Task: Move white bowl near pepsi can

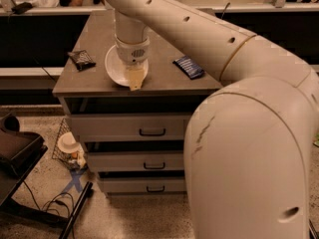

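The white bowl (115, 66) sits on the grey cabinet top (159, 81), near its front edge and left of centre. My gripper (135, 79) points straight down over the bowl's right front rim and covers that part of it. The wrist (131, 49) hides the bowl's middle. The pepsi can is out of view, either hidden behind my arm or outside the picture.
A flat dark snack packet (81, 59) lies left of the bowl, and a dark-blue packet (188, 66) lies to its right. The cabinet has several drawers (152, 132) below. A white cup (68, 143) and a wire basket stand on the floor at the left. My arm's body (249, 148) fills the right foreground.
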Motion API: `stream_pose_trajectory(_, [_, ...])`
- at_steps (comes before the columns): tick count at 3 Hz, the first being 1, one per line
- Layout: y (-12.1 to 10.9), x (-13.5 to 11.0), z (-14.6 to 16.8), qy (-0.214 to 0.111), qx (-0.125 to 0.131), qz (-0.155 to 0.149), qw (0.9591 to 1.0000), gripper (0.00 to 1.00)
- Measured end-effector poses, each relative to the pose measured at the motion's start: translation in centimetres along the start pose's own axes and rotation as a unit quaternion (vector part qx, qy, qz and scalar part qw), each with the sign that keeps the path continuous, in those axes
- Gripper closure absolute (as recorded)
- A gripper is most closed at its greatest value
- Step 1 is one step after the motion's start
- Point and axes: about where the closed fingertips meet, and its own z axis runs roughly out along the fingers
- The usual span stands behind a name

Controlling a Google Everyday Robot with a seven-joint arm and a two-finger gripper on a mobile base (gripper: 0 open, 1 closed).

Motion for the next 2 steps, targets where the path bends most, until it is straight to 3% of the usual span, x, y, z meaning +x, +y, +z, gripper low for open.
stream_pose_trajectory(1, [0.0, 0.0, 0.0, 0.0, 0.0, 0.0, 1.0, 1.0])
stream_pose_trajectory(2, [-1.4, 1.0, -4.0, 0.031, 0.022, 0.004, 0.9993, 1.0])
